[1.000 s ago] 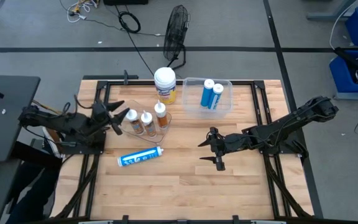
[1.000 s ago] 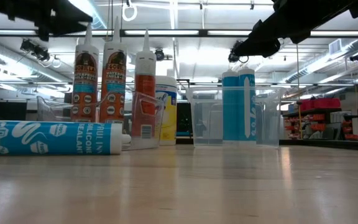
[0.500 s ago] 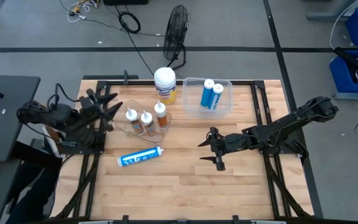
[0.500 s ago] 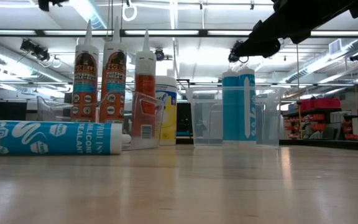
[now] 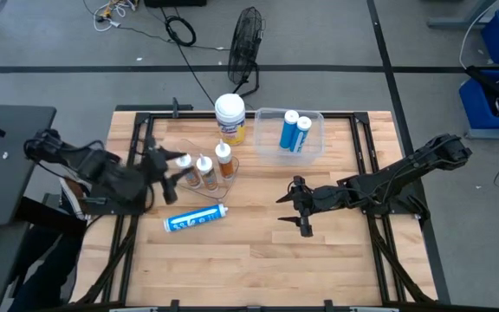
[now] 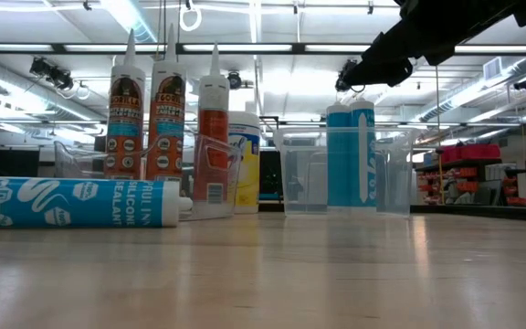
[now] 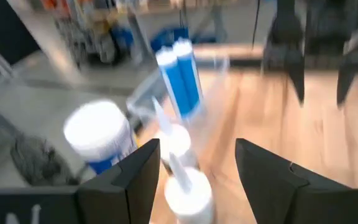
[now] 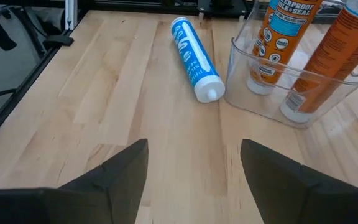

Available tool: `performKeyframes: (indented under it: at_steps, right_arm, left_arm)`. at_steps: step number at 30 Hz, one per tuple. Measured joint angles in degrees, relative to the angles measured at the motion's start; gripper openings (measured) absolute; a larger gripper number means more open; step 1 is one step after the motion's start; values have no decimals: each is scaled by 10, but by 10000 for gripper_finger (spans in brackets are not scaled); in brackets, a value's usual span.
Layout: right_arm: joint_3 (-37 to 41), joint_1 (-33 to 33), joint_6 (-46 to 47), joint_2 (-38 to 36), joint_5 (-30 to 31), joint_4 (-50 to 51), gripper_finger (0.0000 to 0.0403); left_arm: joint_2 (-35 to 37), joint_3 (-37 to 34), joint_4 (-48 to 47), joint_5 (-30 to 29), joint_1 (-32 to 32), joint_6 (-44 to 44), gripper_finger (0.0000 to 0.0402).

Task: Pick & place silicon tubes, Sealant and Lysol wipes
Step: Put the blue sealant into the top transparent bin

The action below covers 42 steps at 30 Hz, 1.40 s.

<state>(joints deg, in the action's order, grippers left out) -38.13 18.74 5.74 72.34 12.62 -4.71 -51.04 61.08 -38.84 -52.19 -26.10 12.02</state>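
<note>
The Lysol wipes canister [image 5: 230,116] stands upright at the table's far edge; it also shows in the left wrist view [image 7: 98,134]. Three orange cartridges [image 5: 203,168] stand nozzle-up in a clear bin [image 8: 291,93]. Two blue cartridges [image 5: 295,132] stand in a second clear bin [image 5: 314,147]. One blue cartridge [image 5: 196,218] lies on its side on the table. My left gripper [image 5: 170,170] is open and empty beside the orange cartridges, above their nozzle tips [image 7: 176,162]. My right gripper [image 5: 294,211] is open and empty above mid-table.
Black frame rails [image 5: 128,217] run along the table's left and right sides. A black fan [image 5: 246,39] and cables lie on the floor beyond the far edge. Bare wood [image 5: 258,260] stretches across the table's near half.
My left gripper drew back toward the table's far left corner, then swung toward the right edge again, back beside the orange cartridges; it shows blurred now. My right arm has kept still. No object has moved.
</note>
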Motion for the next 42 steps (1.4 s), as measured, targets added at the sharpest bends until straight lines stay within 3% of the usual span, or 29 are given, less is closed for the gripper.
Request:
performKeyframes:
  at_steps: [3, 9, 15, 20, 31, 42]
  right_arm:
    - [0, 0, 0, 0, 0, -1, 260]
    - [0, 2, 8, 0, 0, -1, 260]
    - [0, 2, 13, 0, 0, 0, 260]
    - [0, 2, 13, 0, 0, 0, 260]
    - [0, 2, -4, 0, -1, -10, 260]
    - [0, 23, -4, 0, -16, -9, 260]
  left_arm:
    - [-59, 50, -88, 27, -10, 73, 214]
    - [-155, 129, -200, 141, -29, 208, 235]
    - [-210, 156, -269, 222, -49, 318, 272]
    - [-247, 156, -336, 298, -66, 434, 277]
    - [-301, 73, -310, 330, -75, 489, 278]
    - [-301, -48, -232, 361, -76, 505, 278]
